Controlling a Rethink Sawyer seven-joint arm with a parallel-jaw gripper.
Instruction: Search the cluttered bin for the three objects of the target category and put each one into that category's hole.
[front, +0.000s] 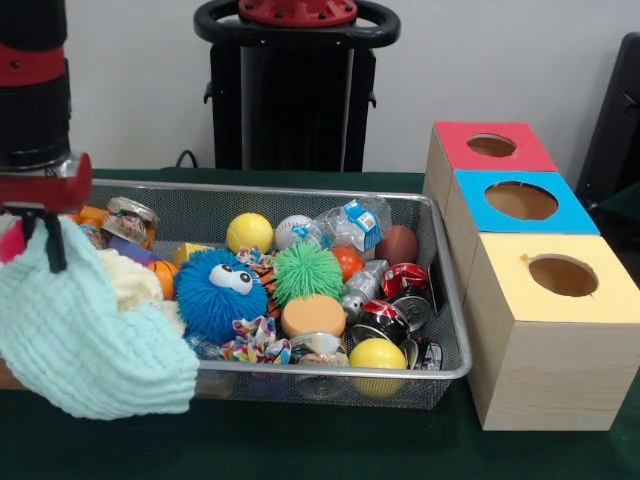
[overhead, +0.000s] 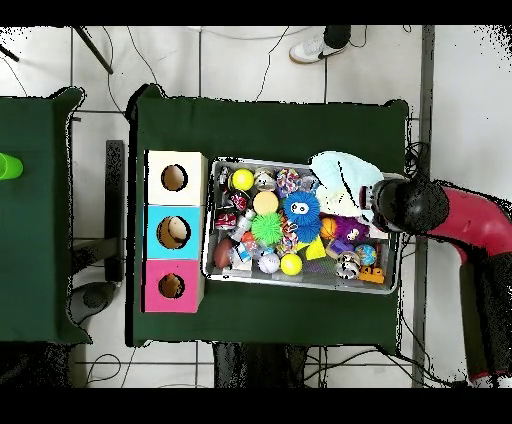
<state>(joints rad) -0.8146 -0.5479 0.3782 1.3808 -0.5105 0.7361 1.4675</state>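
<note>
Gripper (front: 40, 235) pinching a pale mint knitted cloth (front: 85, 335), lifted above one end of the bin (front: 440, 372); hole (front: 491, 145) unobstructed.

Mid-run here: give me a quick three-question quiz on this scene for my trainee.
1. True or false: the gripper holds a pale knitted cloth.
2. Which box sits nearest the front camera? A red-topped, B blue-topped, C yellow-topped box.
3. Fill in: the fuzzy blue ball with eyes lies in the ____.
Key: 1 true; 2 C; 3 bin.
</note>
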